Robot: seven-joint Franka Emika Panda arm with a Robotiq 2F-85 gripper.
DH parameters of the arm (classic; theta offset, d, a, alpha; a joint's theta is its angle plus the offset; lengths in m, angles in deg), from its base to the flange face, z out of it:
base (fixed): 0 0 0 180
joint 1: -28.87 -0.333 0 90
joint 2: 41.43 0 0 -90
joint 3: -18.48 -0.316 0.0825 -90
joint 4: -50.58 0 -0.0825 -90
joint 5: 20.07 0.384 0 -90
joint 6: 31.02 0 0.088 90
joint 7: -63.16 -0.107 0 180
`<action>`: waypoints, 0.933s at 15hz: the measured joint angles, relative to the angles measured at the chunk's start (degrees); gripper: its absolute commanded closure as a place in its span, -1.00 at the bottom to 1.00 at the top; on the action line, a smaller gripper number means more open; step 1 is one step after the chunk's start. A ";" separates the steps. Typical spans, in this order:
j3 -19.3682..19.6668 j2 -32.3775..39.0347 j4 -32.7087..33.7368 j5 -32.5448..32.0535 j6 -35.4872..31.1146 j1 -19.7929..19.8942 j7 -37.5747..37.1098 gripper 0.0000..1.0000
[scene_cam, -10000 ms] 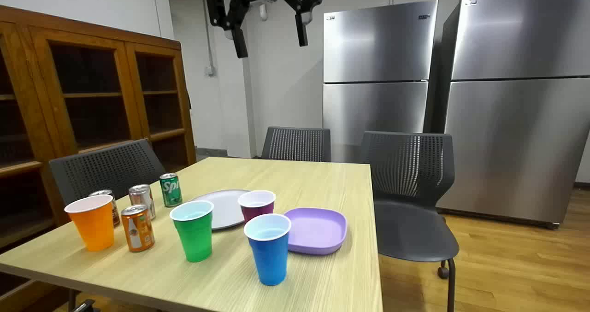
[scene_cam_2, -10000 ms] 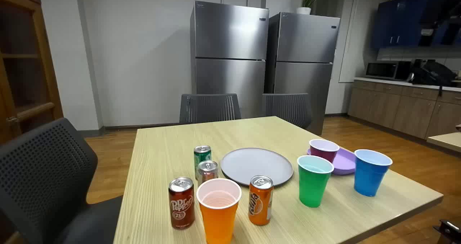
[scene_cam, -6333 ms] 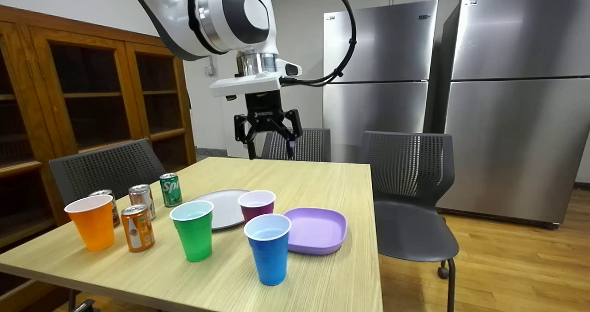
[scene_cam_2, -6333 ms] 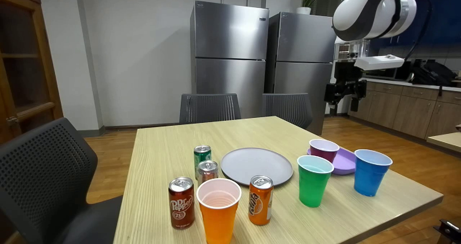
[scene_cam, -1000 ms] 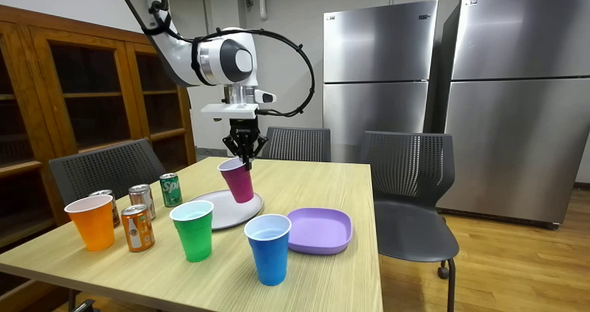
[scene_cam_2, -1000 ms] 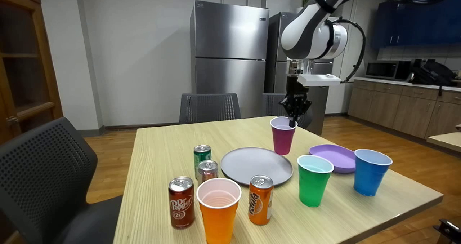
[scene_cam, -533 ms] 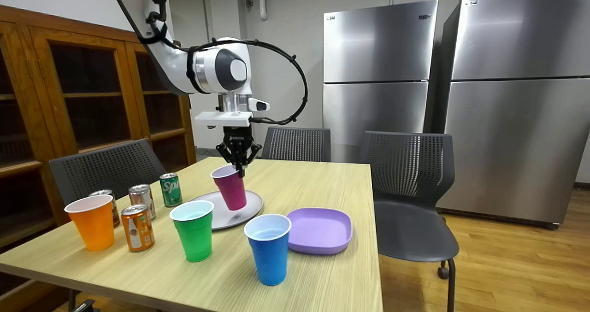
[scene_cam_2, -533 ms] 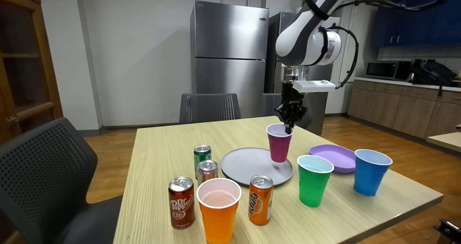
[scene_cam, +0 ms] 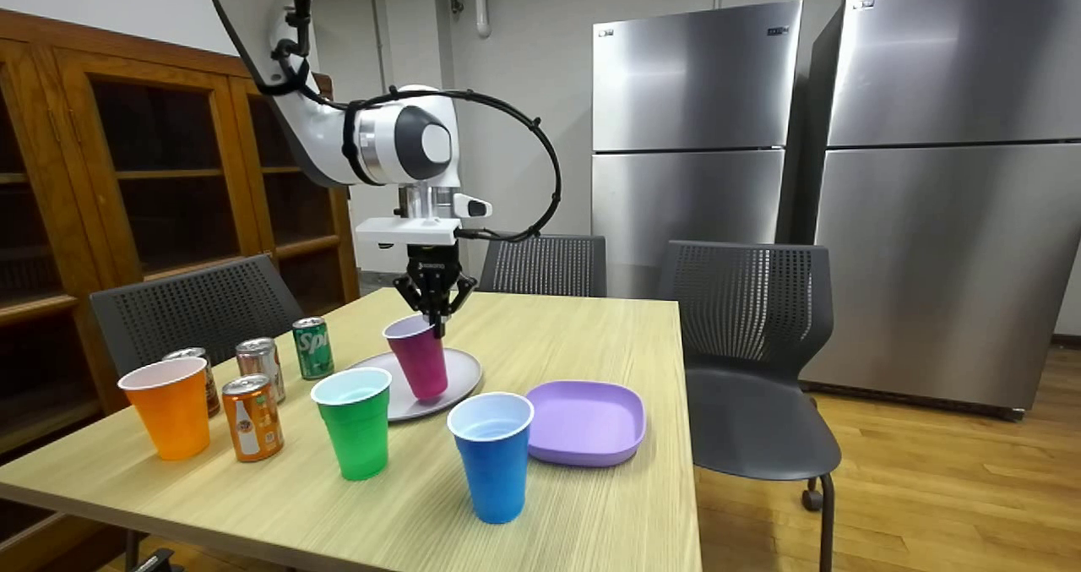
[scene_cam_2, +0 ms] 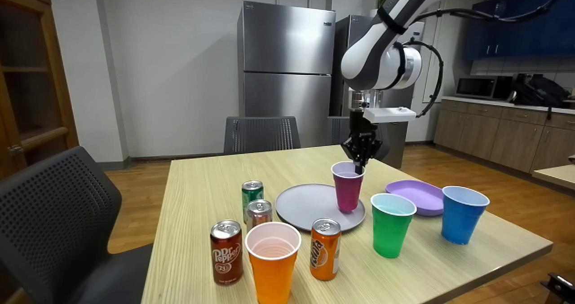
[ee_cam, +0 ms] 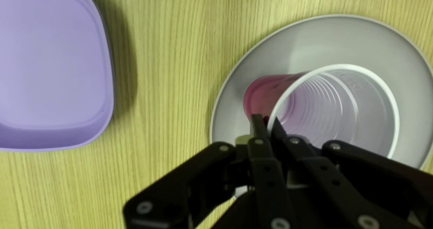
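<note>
A maroon plastic cup (scene_cam: 420, 369) with a pale inside hangs tilted over the round grey plate (scene_cam_2: 301, 207). My gripper (ee_cam: 267, 122) is shut on the cup's rim, one finger inside the wall and one outside. The cup's base (scene_cam_2: 347, 207) is above the plate's near right part in an exterior view; whether it touches the plate I cannot tell. In the wrist view the cup (ee_cam: 264, 87) leans, its mouth facing the camera, and it covers part of the grey plate (ee_cam: 321, 32). A purple square plate (ee_cam: 50, 60) lies apart from the cup.
A green cup (scene_cam: 359, 437) and a blue cup (scene_cam: 497, 475) stand near the plates. An orange cup (scene_cam_2: 274, 268) stands among several soda cans, including a Fanta can (scene_cam_2: 325, 254) and a Sprite can (scene_cam: 313, 352). Chairs (scene_cam: 747, 344) surround the table.
The gripper, open earlier, has shut on the maroon cup's rim and carried it from beside the purple plate to over the grey plate. During the last second it has lowered further.
</note>
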 measured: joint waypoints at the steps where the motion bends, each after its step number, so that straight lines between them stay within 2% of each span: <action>1: -0.01 0.25 0.16 0.00 0.00 0.00 0.00 0.97; 6: -0.04 1.16 0.82 0.00 0.00 0.00 0.00 0.97; 7: -0.05 1.30 0.93 0.00 0.00 0.00 0.00 0.39; 8: -0.05 1.43 1.02 0.00 0.01 0.00 0.00 0.38; 14: -0.07 2.05 1.50 0.00 0.06 0.00 0.00 -0.49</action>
